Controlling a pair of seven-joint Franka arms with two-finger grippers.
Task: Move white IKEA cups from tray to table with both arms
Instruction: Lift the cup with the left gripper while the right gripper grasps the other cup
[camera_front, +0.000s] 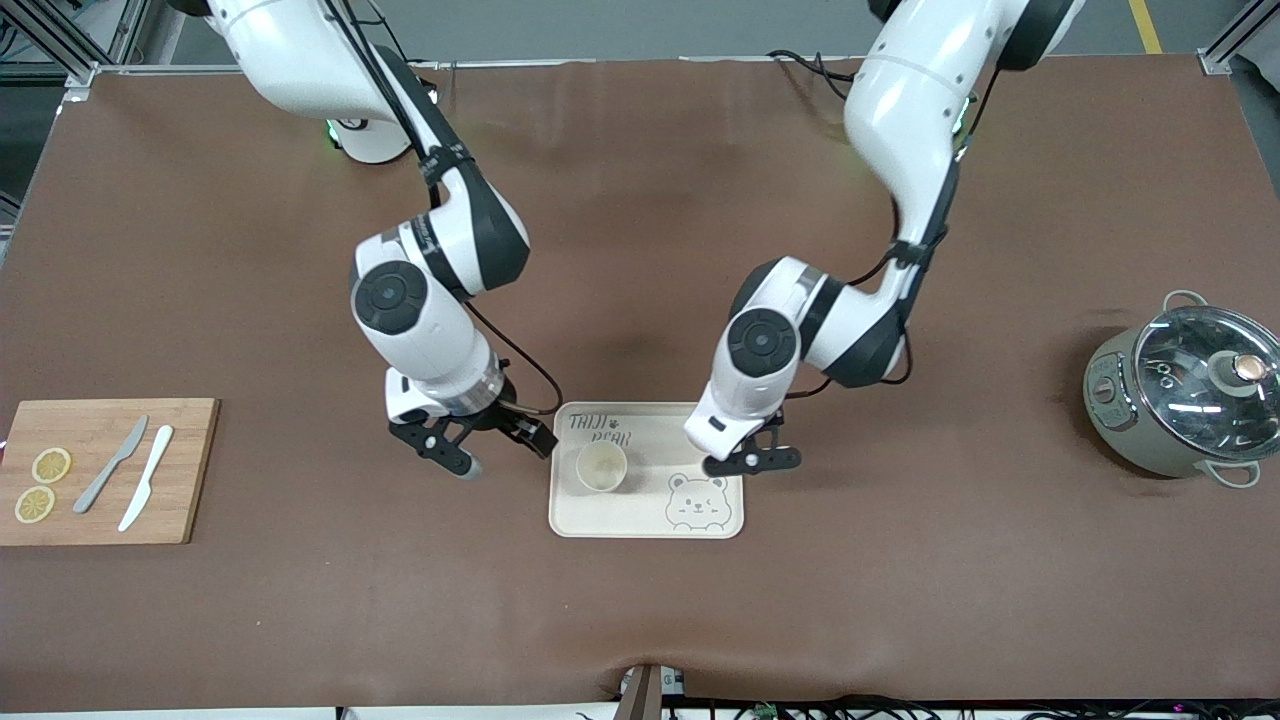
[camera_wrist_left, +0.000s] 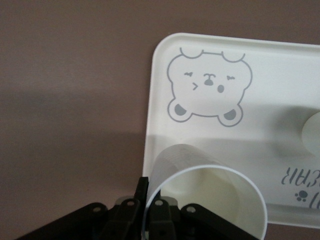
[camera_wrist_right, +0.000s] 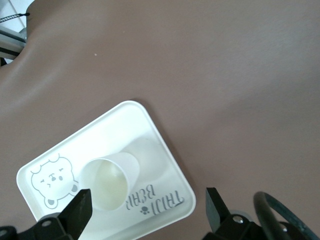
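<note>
Two white IKEA cups in view. First cup (camera_front: 601, 467) stands upright on the bear tray (camera_front: 640, 520), in the half toward the right arm's end, near the tray's edge there. Second cup (camera_wrist_left: 200, 195) is clamped at its rim by the left gripper (camera_front: 752, 462), over the tray's edge toward the left arm's end. Right gripper (camera_front: 470, 440) hangs with fingers apart and nothing between them, just off the tray's edge at the right arm's end. Tray sits mid-table, toward the front camera's edge.

I see a grey-green pot (camera_front: 1180, 400) on my tabletop (camera_front: 640, 620); a cutting board (camera_front: 190, 470) carries two knives and lemon slices (camera_front: 42, 484).
</note>
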